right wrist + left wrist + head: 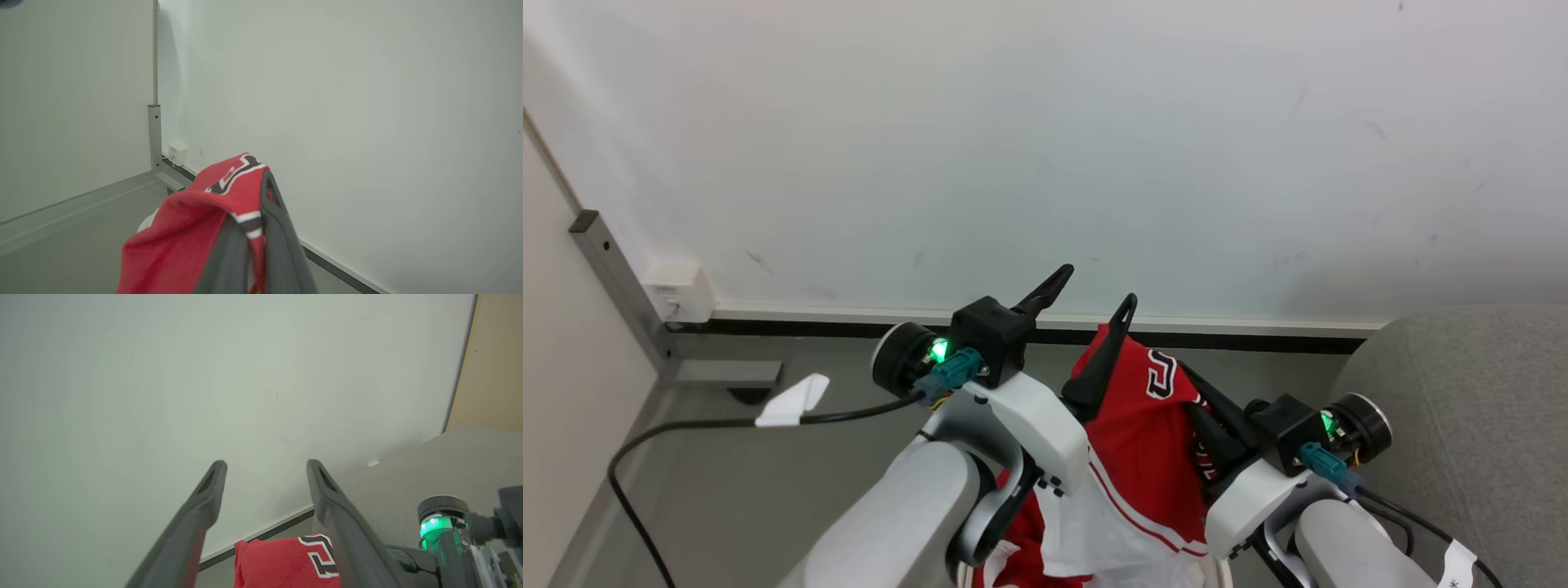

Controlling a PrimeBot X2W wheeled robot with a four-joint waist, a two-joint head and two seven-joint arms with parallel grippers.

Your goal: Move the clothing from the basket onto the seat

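Note:
The clothing (1143, 441) is a red garment with white trim and black-and-white lettering. It hangs lifted between my two arms, its lower folds falling out of sight. My right gripper (1188, 377) is shut on its top edge. In the right wrist view the clothing (184, 228) drapes over the closed right gripper (261, 204). My left gripper (1090, 292) stands open beside the cloth with nothing held; one finger crosses in front of the red fabric. From the left wrist, the open left gripper (265, 463) frames the clothing (282, 559) below. The grey seat (1462, 408) rises at the right. The basket's rim shows at the bottom edge between my arms.
A pale wall (1045, 147) with a dark baseboard stands close ahead. A grey metal post (621, 286) and a white wall box (678, 290) sit at the left. A black cable with a white tag (792, 400) trails over the grey floor (752, 490).

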